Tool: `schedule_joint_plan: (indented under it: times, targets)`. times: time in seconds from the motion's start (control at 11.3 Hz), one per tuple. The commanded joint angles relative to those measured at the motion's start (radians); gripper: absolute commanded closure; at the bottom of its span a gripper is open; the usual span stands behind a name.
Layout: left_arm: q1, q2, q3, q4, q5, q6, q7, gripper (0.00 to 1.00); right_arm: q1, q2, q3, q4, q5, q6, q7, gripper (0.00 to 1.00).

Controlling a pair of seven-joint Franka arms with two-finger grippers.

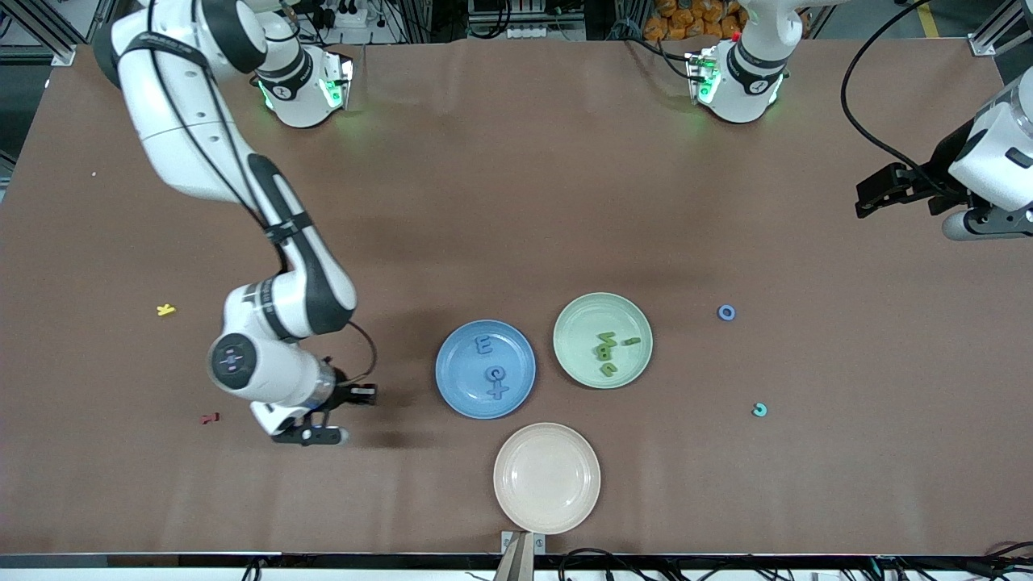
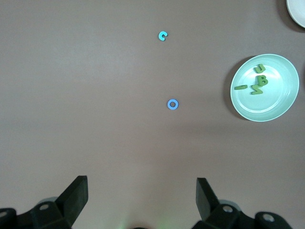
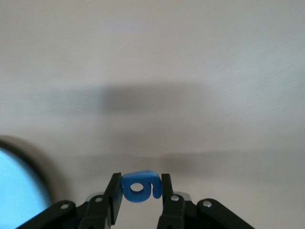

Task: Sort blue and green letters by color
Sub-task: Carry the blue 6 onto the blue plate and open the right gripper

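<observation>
Two tools: right tool (image 3: 138, 191) pinches a blue letter (image 3: 138, 186) over bare worktop (image 1: 516, 202), blue plate (image 1: 485, 369) just beside it. Left tool (image 2: 142, 195) waits spread wide, empty, over the worktop's left-arm end; blue ring letter (image 2: 173, 104) and teal letter (image 2: 163, 36) lie ahead of it, green plate (image 2: 265, 87) with green letters (image 2: 258, 81) off to one side.

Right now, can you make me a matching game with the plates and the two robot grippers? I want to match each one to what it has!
Things:
1. blue plate
2. green plate
3. cream plate
4. right gripper

What it has:
A. green letters lying in it
B. shut on a blue letter
C. no letters in it
D. blue letters lying in it

Pairs: 1-D, 2-A, 3-C, 4-B
</observation>
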Motion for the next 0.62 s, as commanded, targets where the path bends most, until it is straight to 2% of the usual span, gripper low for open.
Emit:
schedule_joint_plan:
  times: [0.0,0.18,0.44,0.53]
  targets:
    - [0.004,0.004,0.004,0.015,-0.031,-0.001,0.029,0.00,0.110,0.014,-0.007,0.023,0.084,0.035,0.310,1.00]
    - [0.003,0.004,0.005,0.015,-0.028,0.001,0.028,0.00,0.164,0.014,-0.007,0.023,0.158,0.056,0.467,1.00]
    - [0.001,0.007,0.004,0.015,-0.031,0.018,0.026,0.00,0.256,0.012,-0.010,0.029,0.166,0.058,0.740,1.00]
    - [0.003,0.009,0.002,0.015,-0.030,0.031,0.018,0.00,0.263,0.011,-0.012,0.028,0.163,0.056,0.765,0.42]
